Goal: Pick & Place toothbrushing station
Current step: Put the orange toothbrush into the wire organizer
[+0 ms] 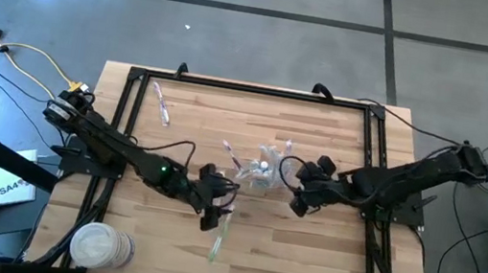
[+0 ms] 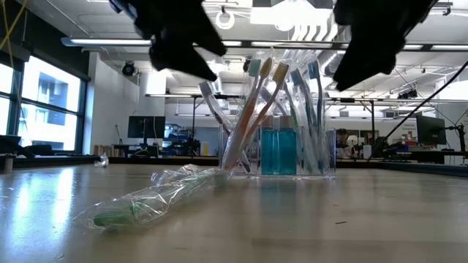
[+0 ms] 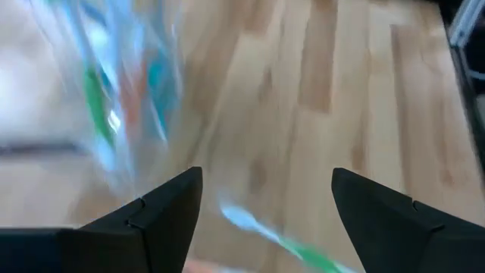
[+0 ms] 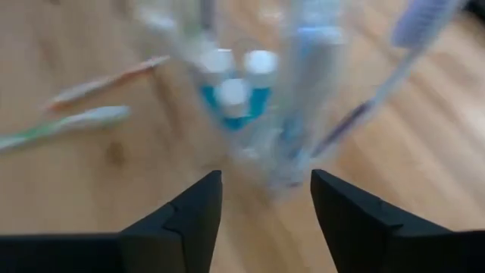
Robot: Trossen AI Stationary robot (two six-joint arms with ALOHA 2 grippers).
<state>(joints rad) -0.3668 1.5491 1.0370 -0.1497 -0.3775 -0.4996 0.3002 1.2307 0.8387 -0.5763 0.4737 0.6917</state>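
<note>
Between both spread, empty hands, left (image 1: pixel 210 211) and right (image 1: pixel 305 196), stands the container (image 1: pixel 263 173); a wrapped toothbrush (image 1: pixel 221 233) lies nearby.

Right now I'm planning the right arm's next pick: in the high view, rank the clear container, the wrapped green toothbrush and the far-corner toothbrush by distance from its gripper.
1. Clear container, just left of the right gripper.
2. Wrapped green toothbrush, near front edge.
3. Far-corner toothbrush, back left.

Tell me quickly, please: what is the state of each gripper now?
Left gripper: open, holding nothing, above the table near a wrapped toothbrush.
Right gripper: open, holding nothing, just beside the clear container.
</note>
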